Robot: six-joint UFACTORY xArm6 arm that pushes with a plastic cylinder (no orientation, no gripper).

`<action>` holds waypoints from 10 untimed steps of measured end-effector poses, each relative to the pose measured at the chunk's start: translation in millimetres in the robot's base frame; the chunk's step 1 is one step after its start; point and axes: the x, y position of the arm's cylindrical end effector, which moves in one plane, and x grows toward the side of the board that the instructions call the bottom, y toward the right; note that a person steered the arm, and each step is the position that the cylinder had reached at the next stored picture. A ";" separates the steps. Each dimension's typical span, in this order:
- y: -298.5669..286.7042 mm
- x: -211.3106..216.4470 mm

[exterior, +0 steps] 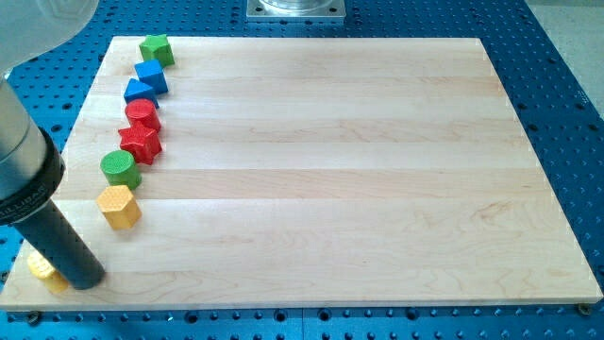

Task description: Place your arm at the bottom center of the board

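Observation:
My dark rod comes in from the view's left edge and slants down to my tip, which rests at the bottom left corner of the wooden board. A yellow block lies right beside the tip, on its left, partly hidden by the rod. Up the board's left side runs a column of blocks: a yellow hexagonal block, a green cylinder, a red star-shaped block, a red cylinder, a blue block, a second blue block and a green block.
The board lies on a blue perforated table. A metal arm base stands at the view's top centre, just beyond the board's top edge.

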 end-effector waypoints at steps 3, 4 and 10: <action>57.3 19.9; 55.4 20.3; 164.1 8.1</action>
